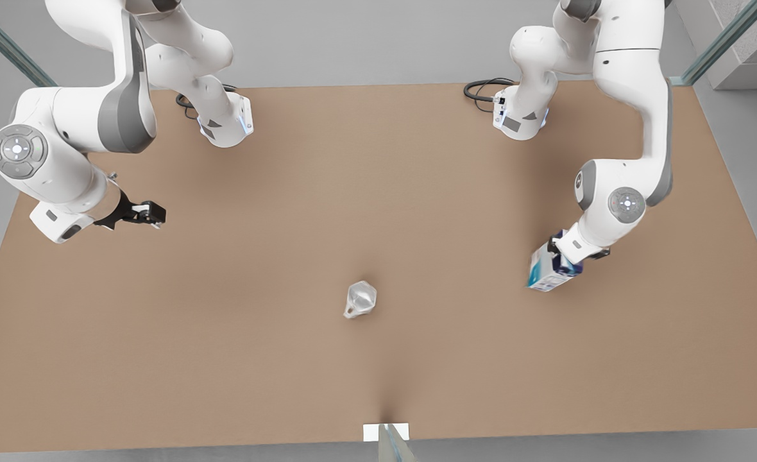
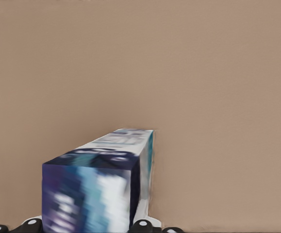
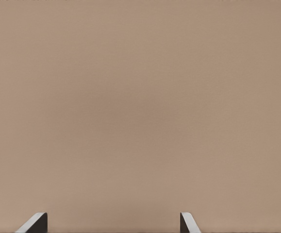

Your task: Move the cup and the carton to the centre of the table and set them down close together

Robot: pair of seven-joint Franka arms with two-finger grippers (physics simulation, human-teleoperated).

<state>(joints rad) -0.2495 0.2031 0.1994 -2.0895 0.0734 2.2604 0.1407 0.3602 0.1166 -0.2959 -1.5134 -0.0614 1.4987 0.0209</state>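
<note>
From the front, the left tool (image 1: 561, 256) is clamped on the white carton with dark blue and teal printing (image 1: 547, 272), apparently lifted so it can travel inward; the glossy pale grey cup with a small handle (image 1: 359, 299) stands well away from it on the matte light brown counter (image 1: 224, 333), near the centre. The right tool (image 1: 147, 213) waits apart. The left wrist view shows the carton (image 2: 99, 187) jutting forward from its grip. In the right wrist view, fingertips (image 3: 33, 223) stand spread over bare counter (image 3: 140, 97).
</note>
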